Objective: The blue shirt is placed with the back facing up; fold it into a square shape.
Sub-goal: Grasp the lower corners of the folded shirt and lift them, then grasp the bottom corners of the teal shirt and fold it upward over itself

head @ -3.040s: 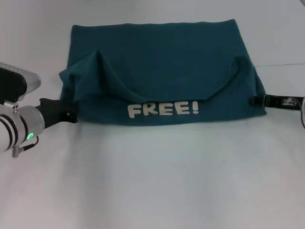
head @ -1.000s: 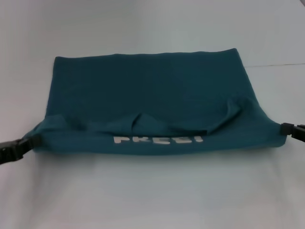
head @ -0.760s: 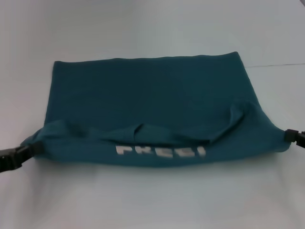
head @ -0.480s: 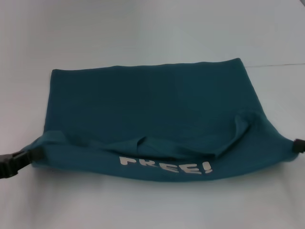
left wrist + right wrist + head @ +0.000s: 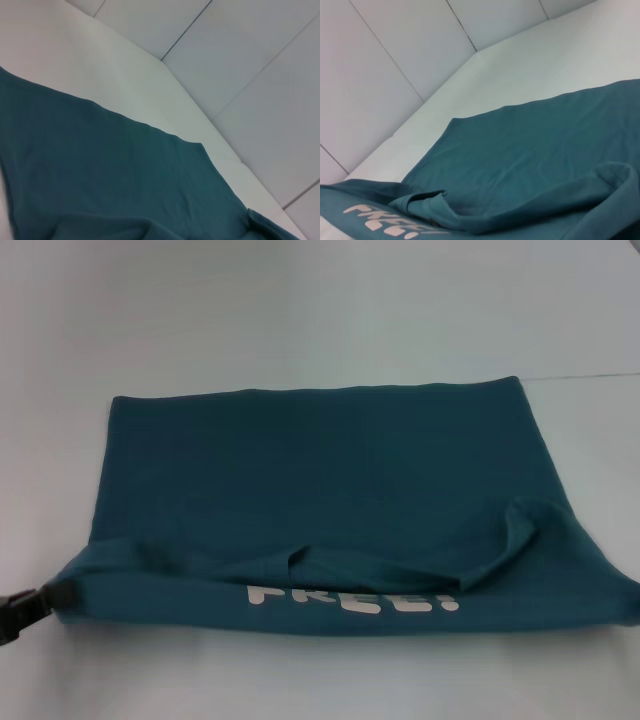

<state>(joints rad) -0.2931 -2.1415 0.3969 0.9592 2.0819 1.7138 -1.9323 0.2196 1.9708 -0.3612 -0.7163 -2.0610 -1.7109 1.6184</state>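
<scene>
Head view: the large dark teal-blue soft-fabric shirt (image 5: 320,500) lies across the pale bench (image 5: 320,310), its near edge lifted higher and drawn closer than a moment ago, so the white lettering (image 5: 352,598) is tucking under. That suggests the fold is midway. The left claw (image 5: 25,608) pinches the shirt's near left corner; the right claw has slid out of frame at the right corner, still gripping the cloth.

Left wrist view: only teal cloth spread over the bench, with grey panelled wall (image 5: 260,65) behind.

Right wrist view: a raised fabric ridge (image 5: 615,175) and the lettering below it; no fingers visible. Nothing else stands nearby.
</scene>
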